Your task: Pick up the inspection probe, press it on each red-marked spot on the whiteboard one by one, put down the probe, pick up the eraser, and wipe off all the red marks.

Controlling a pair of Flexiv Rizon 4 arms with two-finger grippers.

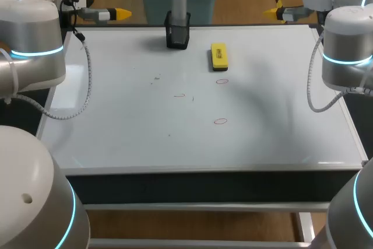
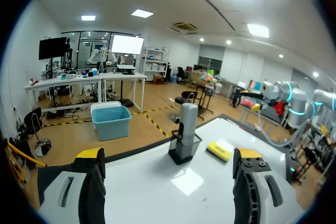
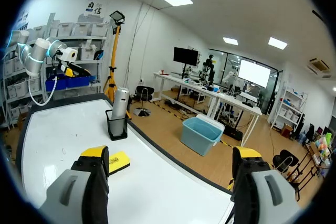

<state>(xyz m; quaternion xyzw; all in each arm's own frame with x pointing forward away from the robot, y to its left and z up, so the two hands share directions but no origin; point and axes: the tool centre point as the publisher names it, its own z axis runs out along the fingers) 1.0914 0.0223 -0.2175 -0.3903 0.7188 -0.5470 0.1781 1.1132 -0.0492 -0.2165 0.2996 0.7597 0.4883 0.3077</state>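
Probe [image 1: 179, 1] upright in black holder [image 1: 178, 34], upper middle of head view; eraser [image 1: 219, 56] just to its right. Left gripper [image 1: 119, 13] upper left and right gripper [image 1: 274, 11] upper right, both spread wide, empty. Probe judged rigid, smooth, light: take the exposed upper shaft, lift straight up

Head camera overlooks the whiteboard [image 1: 145, 138]; opposed wrist cameras share it.

I counted one whiteboard [image 1: 116, 132], one probe [image 1: 178, 1], one black holder [image 1: 178, 36], one yellow eraser [image 1: 219, 56] and three red marks [image 1: 220, 121]. I had two grippers on screen: a left gripper [image 1: 119, 13] and a right gripper [image 1: 271, 11].
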